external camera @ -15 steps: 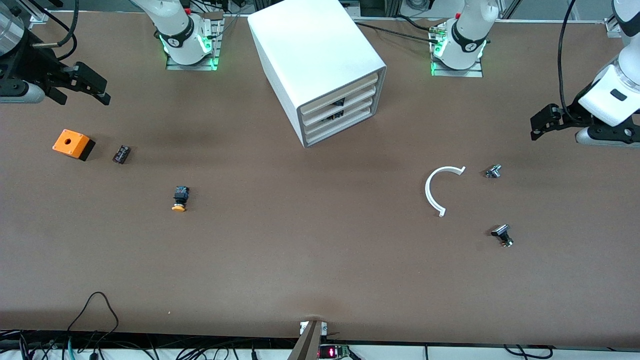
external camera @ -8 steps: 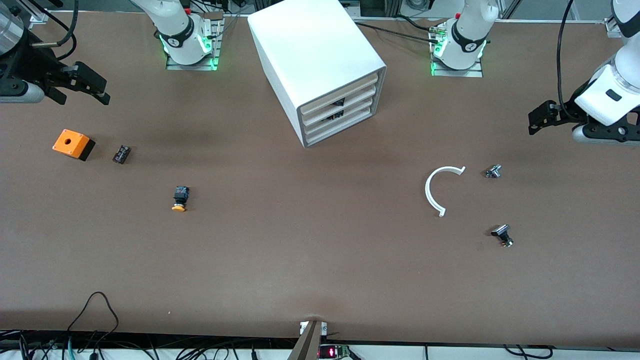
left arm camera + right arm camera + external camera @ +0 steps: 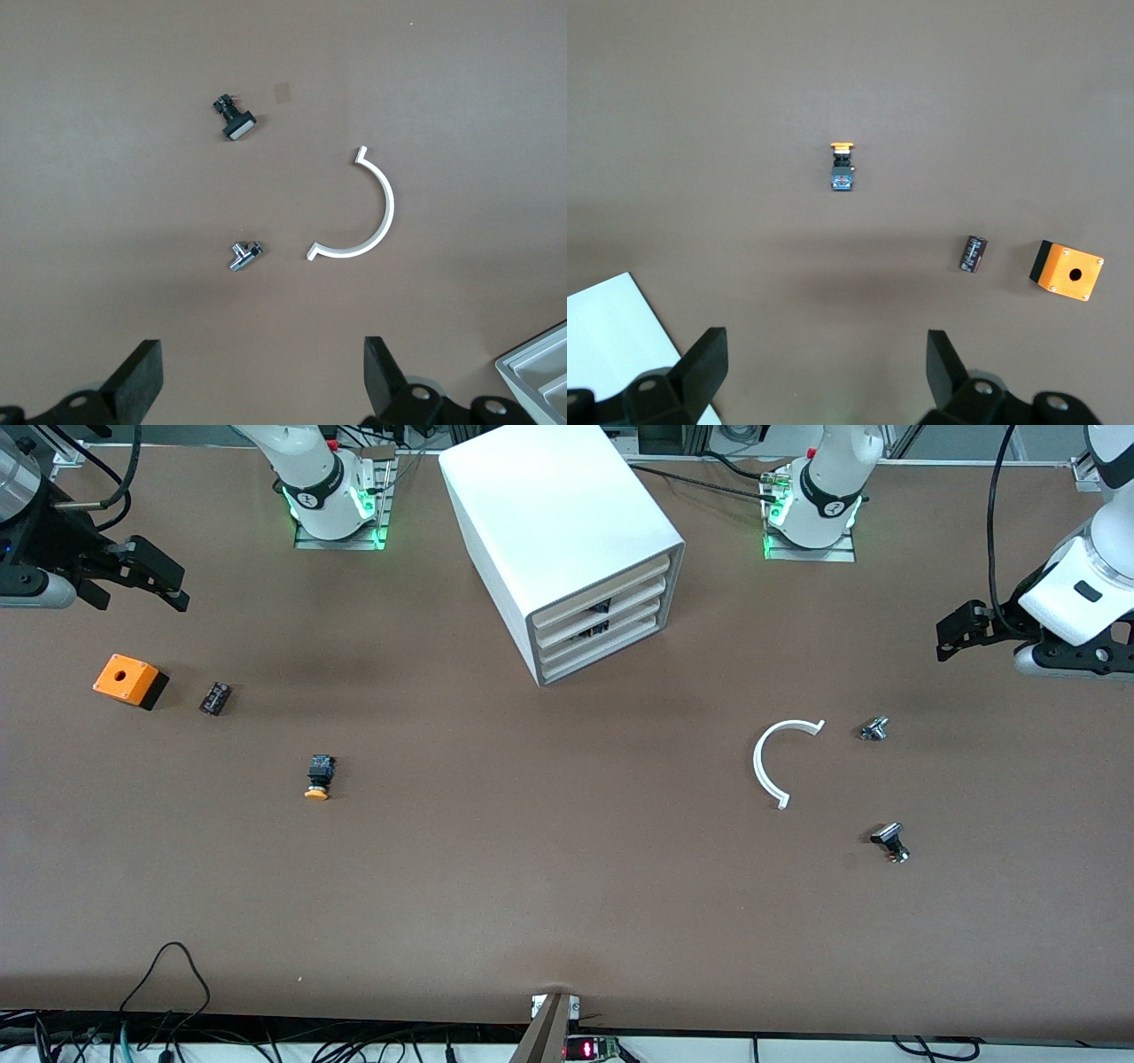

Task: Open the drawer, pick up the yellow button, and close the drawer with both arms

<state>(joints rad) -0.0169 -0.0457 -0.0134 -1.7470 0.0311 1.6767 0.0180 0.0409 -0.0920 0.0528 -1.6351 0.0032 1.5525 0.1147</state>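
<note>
The white cabinet (image 3: 558, 522) stands at the table's back middle. Its highest drawer (image 3: 611, 587) has a cream front and is shut. The button (image 3: 317, 777), with an orange cap and a black and blue body, lies on the bare table toward the right arm's end; it also shows in the right wrist view (image 3: 842, 167). My right gripper (image 3: 182, 586) is open and empty over the table at that end, its fingertips (image 3: 709, 359) wide apart. My left gripper (image 3: 944, 636) is open and empty over the table at the left arm's end, fingertips (image 3: 143, 367) wide apart.
An orange-and-black box with a hole (image 3: 129, 680) and a small black block (image 3: 214, 698) lie near the right gripper. A white arc (image 3: 780, 762), a small metal fitting (image 3: 873, 728) and a black-and-metal part (image 3: 889, 841) lie toward the left arm's end.
Both grippers have shifted slightly, the left one a little toward the robots' side. Nothing on the table has moved and the drawer stays shut.
</note>
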